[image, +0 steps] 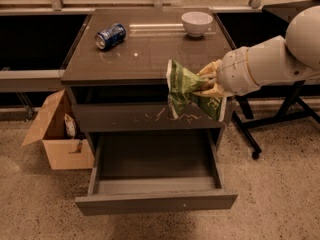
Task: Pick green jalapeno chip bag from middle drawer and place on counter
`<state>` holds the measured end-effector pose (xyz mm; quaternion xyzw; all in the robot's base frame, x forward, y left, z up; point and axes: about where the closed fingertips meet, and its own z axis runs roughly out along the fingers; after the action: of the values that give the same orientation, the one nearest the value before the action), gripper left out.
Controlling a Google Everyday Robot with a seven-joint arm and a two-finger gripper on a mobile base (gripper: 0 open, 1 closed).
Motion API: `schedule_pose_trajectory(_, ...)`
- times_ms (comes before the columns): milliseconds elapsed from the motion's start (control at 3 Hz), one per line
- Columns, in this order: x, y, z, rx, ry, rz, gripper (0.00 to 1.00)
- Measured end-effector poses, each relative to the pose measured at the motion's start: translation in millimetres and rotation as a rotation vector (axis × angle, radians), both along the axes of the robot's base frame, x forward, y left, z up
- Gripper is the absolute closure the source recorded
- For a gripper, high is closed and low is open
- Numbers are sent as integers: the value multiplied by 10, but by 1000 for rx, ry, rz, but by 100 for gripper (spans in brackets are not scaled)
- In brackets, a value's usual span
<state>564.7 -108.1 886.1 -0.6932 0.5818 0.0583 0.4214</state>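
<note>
Clasping chip bag (187, 86), gripper fingers (211, 70) by counter (150, 49)

The cream pincer (212, 82), at the glossy grey-brown desk's (150, 54) front edge, gripped a green bag (186, 88) with pale patches. Far left of the pincer lay a blue can (110, 36); beyond it, a white bowl (196, 23). Below it, white scratches marked a grey drawer front (115, 119) above a plain dark grey drawer (155, 202).
</note>
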Motion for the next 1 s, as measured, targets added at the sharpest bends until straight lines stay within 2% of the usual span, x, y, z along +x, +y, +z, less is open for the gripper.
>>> schedule_pose_trajectory(333,430,-160,152,-13,-85,29,100)
schedule_pose_trajectory(667,955,-180,370,-16,-167,59,100)
schedule_pose_trajectory(1000,1681,-163,472,-3,-220,46,100)
